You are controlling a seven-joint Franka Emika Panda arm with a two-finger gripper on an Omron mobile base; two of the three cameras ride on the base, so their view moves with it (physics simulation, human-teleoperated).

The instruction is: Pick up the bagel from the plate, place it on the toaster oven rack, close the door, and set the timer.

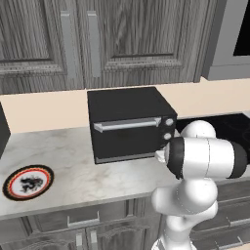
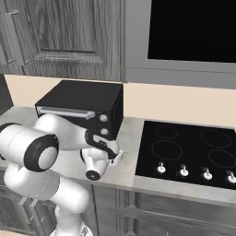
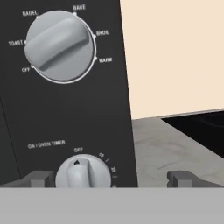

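Hand (image 3: pixel 112 178) open before timer knob (image 3: pixel 83 171); plate (image 1: pixel 28 182) bare

The arm (image 1: pixel 205 158) folds low, its elbow near and forearm reaching far and left. The gripper (image 3: pixel 111 178) points level, its jaws spread wide, two fingertips (image 3: pixel 39 178) holding nothing.

We lose the timer knob (image 3: pixel 83 172) below its middle at the hand view's bottom edge. The arm mostly hides the gripper in the left base view.
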